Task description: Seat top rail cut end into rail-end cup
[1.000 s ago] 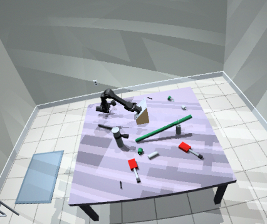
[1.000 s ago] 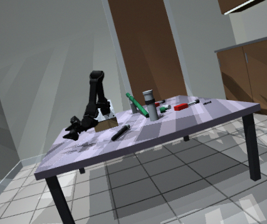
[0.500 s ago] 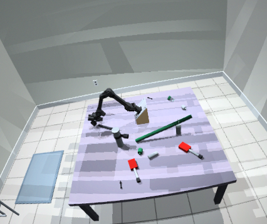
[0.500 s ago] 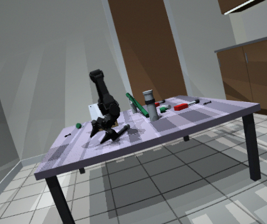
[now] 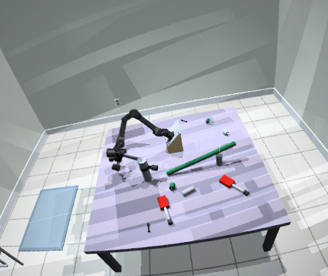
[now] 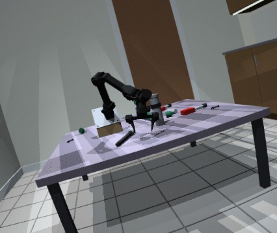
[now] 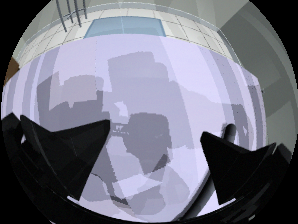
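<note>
The green top rail (image 5: 201, 158) slants across the table through the loop cap on the short grey post (image 5: 219, 159). Its near end stands apart from the dark end cup (image 5: 155, 167), which hangs at the side of the big grey post (image 5: 147, 176) (image 6: 158, 119). The brace band (image 6: 155, 105) sits high, just under the post cap (image 5: 142, 160). My gripper (image 6: 143, 131) (image 7: 158, 131) is open and empty, pointing down over the table beside the big post, away from the rail. In the exterior view the arm hides most of the rail.
A dark rod (image 5: 132, 157) (image 6: 124, 138) (image 7: 201, 196) lies close by one finger. A wedge-shaped block with a white plate (image 5: 175, 144) (image 6: 110, 131) stands near the arm. Two red-headed tools (image 5: 163, 202) (image 5: 226, 181), a green piece (image 5: 172, 186) and a grey cylinder (image 5: 188, 190) lie beyond the post.
</note>
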`<state>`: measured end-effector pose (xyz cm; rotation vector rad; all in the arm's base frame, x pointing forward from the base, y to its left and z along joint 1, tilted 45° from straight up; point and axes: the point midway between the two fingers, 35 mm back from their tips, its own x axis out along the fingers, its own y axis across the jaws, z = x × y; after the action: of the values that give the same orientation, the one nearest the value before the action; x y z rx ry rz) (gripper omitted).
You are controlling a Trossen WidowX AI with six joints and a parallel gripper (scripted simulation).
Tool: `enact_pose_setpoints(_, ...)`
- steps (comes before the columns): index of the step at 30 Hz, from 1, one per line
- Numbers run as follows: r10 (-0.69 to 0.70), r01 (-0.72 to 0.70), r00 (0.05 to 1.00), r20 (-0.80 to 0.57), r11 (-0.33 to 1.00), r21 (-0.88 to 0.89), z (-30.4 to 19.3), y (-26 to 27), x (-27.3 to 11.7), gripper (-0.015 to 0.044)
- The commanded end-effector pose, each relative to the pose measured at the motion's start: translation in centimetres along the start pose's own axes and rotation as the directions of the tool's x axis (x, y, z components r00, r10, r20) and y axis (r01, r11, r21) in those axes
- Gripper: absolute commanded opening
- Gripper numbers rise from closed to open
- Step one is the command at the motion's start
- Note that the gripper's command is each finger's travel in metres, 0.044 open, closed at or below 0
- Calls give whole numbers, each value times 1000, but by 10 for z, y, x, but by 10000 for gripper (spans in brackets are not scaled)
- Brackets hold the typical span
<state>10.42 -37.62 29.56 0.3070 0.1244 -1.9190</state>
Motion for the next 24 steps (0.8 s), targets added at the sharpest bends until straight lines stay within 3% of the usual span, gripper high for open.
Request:
enact_pose_setpoints(1, 165, -170, 985, -49, 978, -122, -19, 48, -36, 440)
enact_pose_setpoints(7, 406, -430, 903, -143, 854, -293, -54, 110, -109, 440)
enact_pose_setpoints(14, 627, -672, 730, -274, 584, -455, -98, 152, -212, 440)
enact_pose_setpoints(24, 723, -791, 508, -468, 175, -586, -168, 144, -331, 440)
